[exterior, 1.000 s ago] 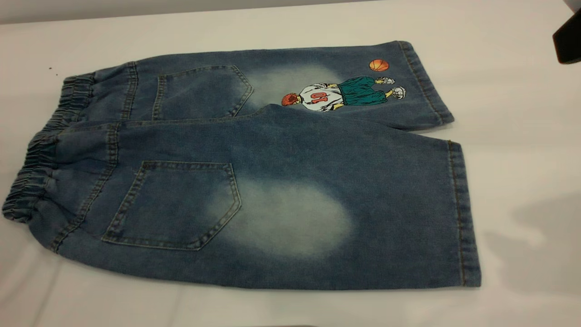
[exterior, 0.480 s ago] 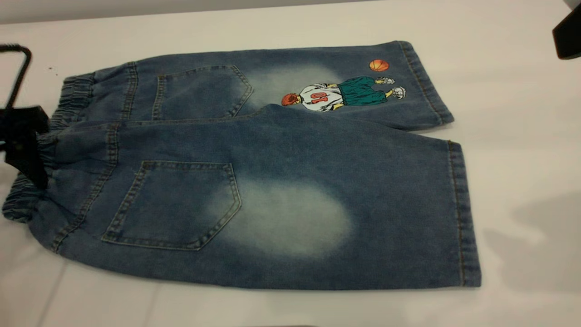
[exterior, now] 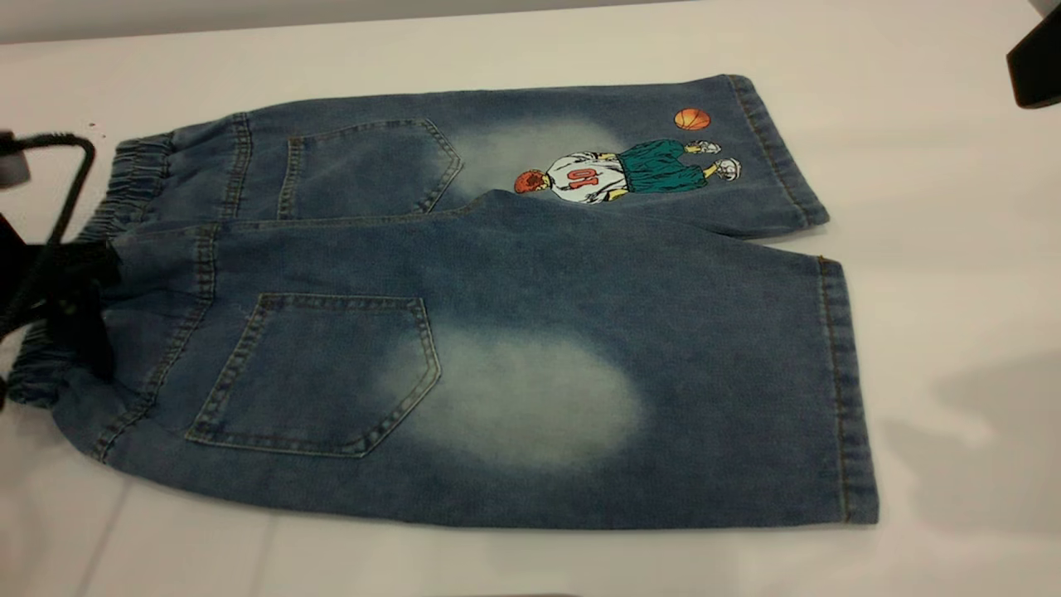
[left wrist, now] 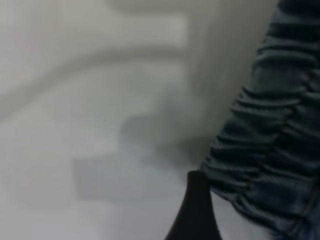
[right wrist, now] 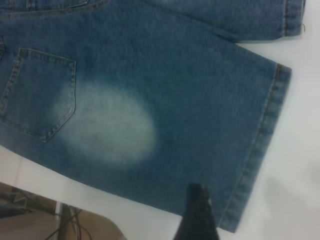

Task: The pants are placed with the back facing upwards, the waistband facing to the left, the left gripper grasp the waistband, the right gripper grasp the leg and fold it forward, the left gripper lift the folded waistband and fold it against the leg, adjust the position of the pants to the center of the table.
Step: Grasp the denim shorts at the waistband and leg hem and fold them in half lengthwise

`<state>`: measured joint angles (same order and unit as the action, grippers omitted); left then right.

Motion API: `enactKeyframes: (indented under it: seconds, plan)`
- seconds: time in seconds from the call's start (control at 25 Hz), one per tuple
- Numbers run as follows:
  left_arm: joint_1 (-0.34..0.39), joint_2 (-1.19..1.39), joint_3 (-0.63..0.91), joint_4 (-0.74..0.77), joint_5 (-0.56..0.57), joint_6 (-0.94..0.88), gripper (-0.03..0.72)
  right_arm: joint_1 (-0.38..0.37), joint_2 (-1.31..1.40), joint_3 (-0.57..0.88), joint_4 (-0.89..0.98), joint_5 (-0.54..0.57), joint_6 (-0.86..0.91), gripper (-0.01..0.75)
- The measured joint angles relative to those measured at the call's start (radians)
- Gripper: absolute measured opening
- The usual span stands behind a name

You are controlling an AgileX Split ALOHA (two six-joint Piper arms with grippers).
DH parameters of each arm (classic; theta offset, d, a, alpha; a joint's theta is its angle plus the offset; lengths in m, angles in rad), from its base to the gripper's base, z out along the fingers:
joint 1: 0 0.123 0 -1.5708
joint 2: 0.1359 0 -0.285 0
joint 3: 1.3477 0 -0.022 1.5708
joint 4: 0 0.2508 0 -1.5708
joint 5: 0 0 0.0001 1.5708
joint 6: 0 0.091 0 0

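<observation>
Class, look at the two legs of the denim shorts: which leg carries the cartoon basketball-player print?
The far leg, farther from the camera in the exterior view, carries the print. The near leg has only a pale oval faded patch.

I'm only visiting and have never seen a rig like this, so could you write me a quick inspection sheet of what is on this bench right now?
Surface: table, white, with a few tiny dark specks near its far left.
Job's things: pants lie flat, back pockets up, waistband to the left; the plain leg is nearest the camera, not yet folded.
Clutter: nothing seen.
Grippers: left gripper is at the waistband; whether its jaws are open cannot be told. Right gripper hangs at the far right corner, clear of the pants; in its wrist view one fingertip shows above the leg's hem.
Cables: black cable loops up beside the left gripper.
Surroundings: grey strip beyond the table's far edge.
</observation>
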<state>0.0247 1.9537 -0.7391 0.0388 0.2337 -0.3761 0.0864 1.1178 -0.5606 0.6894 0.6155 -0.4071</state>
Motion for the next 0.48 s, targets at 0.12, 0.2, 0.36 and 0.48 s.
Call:
enactKeyframes:
  seconds: [0.12,0.2,0.36,0.48]
  plan:
    - [0.000,0.008,0.000,0.000,-0.011,0.000,0.526,0.000,0.000,0.000,0.000,0.005,0.000,0.475]
    - [0.000,0.008,0.000,0.000,-0.019,0.000,0.481,0.000,0.000,0.000,0.000,0.006,0.000,0.475]
    - [-0.001,0.008,0.000,0.000,-0.032,0.000,0.290,0.000,0.000,0.000,0.001,0.036,0.017,0.475]
    - [-0.001,0.008,-0.001,-0.001,-0.042,0.010,0.128,0.000,0.000,0.003,0.010,0.066,0.039,0.475]
